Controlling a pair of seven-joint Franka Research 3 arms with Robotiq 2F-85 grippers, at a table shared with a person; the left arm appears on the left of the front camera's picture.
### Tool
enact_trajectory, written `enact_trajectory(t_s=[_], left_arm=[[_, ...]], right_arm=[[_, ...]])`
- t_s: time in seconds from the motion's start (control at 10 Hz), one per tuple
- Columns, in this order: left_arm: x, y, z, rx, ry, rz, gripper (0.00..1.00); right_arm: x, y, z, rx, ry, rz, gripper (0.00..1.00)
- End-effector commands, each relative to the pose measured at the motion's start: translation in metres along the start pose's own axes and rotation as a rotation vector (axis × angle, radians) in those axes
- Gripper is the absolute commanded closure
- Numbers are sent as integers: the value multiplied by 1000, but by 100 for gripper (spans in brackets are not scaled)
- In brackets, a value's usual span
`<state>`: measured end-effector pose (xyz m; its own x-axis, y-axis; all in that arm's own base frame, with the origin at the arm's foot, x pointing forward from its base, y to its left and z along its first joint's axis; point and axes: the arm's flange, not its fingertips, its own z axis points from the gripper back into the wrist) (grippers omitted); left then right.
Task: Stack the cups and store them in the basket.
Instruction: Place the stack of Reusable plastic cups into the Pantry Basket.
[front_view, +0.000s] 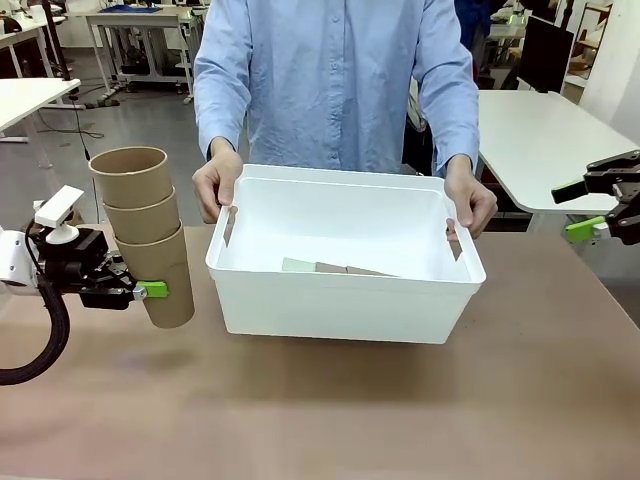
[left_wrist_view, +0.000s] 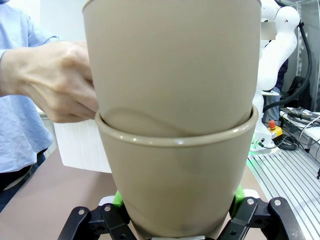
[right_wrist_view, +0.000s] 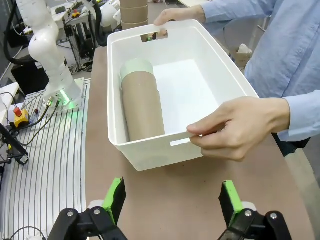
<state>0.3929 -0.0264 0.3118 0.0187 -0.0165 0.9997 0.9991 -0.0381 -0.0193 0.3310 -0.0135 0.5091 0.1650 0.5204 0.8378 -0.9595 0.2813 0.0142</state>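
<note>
Held above the brown table (front_view: 330, 410), a white basket (front_view: 340, 300).

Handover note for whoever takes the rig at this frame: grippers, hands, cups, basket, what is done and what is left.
Left gripper: shut on the bottom cup of a three-cup tan stack, held upright in the air left of the basket.
Right gripper: open, holding nothing, to the right of the basket.
Person's hands: holding both ends of the basket by the handle slots.
Done: a nested stack, mint-green cup at one end, lies on its side in the basket.
Left: put the held stack in the basket.
</note>
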Motion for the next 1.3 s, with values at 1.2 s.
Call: enact_trajectory(t_s=[1.2], left_arm=[[17, -2, 0, 59, 30, 9, 15]], right_arm=[[2, -1, 1, 3, -11, -5, 0]])
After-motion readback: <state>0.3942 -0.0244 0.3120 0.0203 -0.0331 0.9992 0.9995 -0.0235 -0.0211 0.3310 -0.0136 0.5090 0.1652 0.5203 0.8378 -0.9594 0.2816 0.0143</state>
